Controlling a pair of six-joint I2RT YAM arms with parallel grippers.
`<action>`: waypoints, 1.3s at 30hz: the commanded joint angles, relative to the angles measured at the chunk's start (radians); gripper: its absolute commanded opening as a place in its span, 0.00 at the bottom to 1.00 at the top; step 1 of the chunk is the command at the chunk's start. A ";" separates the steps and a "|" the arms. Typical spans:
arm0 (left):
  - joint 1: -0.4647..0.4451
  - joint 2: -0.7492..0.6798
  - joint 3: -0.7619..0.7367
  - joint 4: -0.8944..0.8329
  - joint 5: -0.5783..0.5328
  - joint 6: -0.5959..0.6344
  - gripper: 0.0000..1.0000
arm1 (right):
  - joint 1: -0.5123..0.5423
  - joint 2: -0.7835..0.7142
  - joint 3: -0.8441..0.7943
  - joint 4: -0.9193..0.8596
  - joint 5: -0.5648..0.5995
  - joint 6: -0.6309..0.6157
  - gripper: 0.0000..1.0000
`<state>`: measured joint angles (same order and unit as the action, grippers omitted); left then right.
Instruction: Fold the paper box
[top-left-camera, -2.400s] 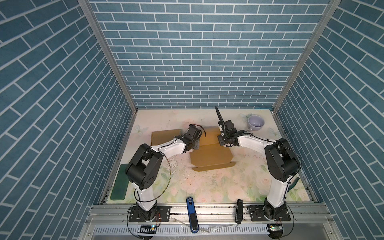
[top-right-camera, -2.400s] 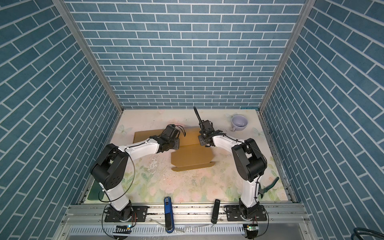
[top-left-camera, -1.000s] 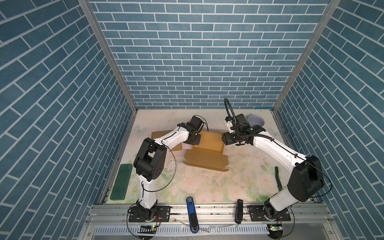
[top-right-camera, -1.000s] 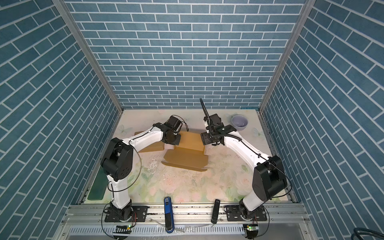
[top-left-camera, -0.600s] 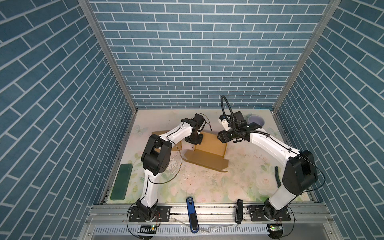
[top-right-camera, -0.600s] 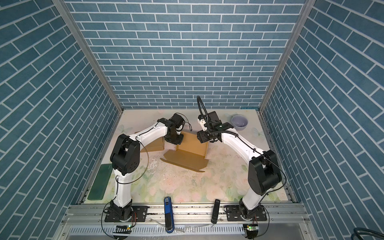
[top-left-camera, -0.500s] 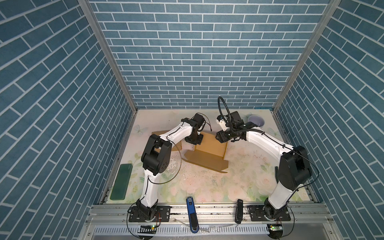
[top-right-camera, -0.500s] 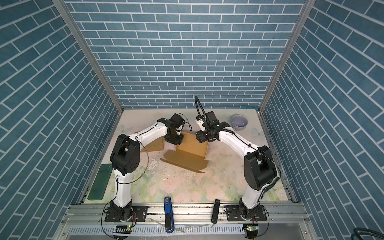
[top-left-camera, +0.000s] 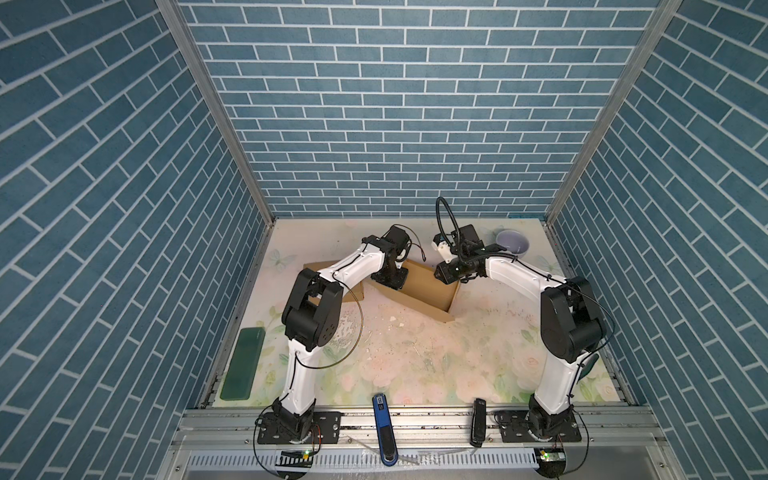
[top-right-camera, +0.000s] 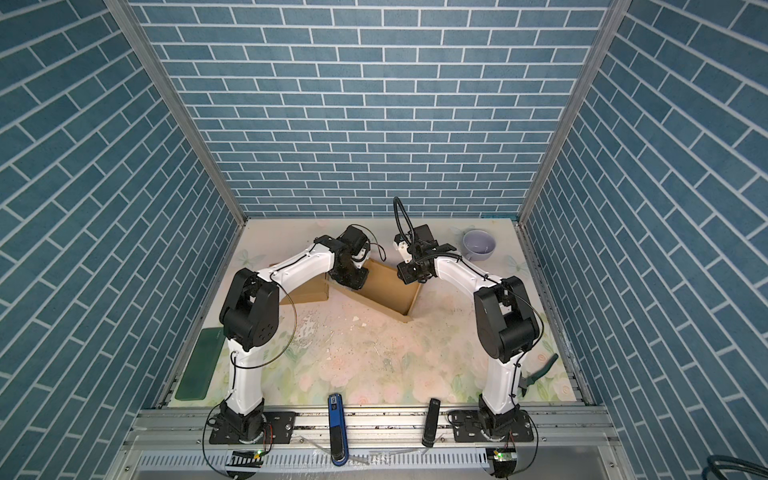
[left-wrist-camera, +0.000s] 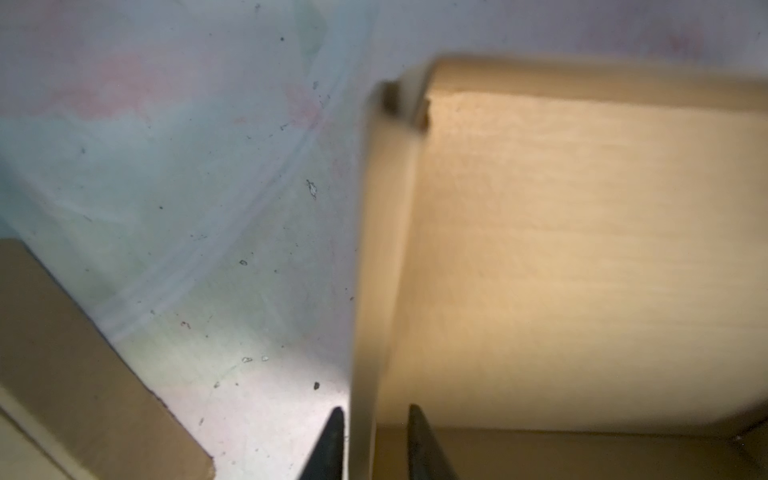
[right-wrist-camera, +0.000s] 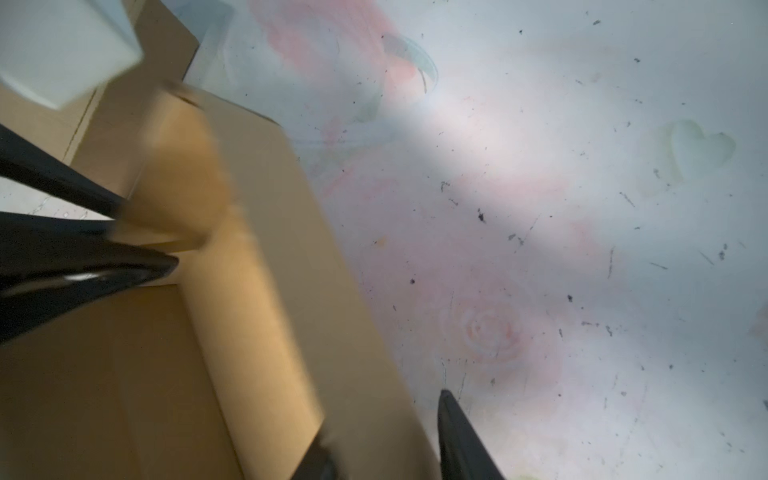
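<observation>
The paper box (top-left-camera: 424, 286) (top-right-camera: 386, 286) is brown cardboard, open on top, standing askew at the back middle of the table. My left gripper (top-left-camera: 390, 278) (top-right-camera: 351, 280) is at its left end. In the left wrist view that gripper (left-wrist-camera: 375, 409) is open astride an upright wall of the box (left-wrist-camera: 561, 249), with a gap on the inner side. My right gripper (top-left-camera: 446, 274) (top-right-camera: 409, 276) is at the back right corner. There it (right-wrist-camera: 384, 419) straddles the long wall (right-wrist-camera: 257, 291), jaws apart, a sliver of table showing beside the outer fingertip (right-wrist-camera: 451, 415).
A flat brown cardboard sheet (top-left-camera: 332, 274) (left-wrist-camera: 62, 353) lies under the left arm. A lilac bowl (top-left-camera: 513, 243) stands at the back right. A green pad (top-left-camera: 243, 361) lies at the left edge, green-handled pliers (top-right-camera: 540, 374) at the right. Blue (top-left-camera: 382, 419) and black (top-left-camera: 478, 424) tools rest on the front rail.
The box has turned and its walls now stand up. The right gripper moved left onto the box's back corner and its jaws opened wider. The left jaws opened off the wall they pinched.
</observation>
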<state>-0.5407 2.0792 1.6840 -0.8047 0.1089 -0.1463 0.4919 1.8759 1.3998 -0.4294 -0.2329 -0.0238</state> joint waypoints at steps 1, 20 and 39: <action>0.009 -0.044 0.004 0.025 0.011 -0.005 0.36 | -0.006 0.008 0.001 0.017 -0.030 0.010 0.35; 0.195 -0.163 0.335 -0.011 -0.057 -0.062 0.43 | -0.021 -0.136 -0.181 0.091 0.012 0.165 0.37; -0.224 -0.886 -0.538 -0.001 -0.378 -0.498 0.20 | -0.071 -0.284 -0.205 0.007 -0.152 0.162 0.30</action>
<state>-0.7193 1.1969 1.1923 -0.8246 -0.2024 -0.5365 0.4213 1.6329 1.2358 -0.3920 -0.3080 0.1287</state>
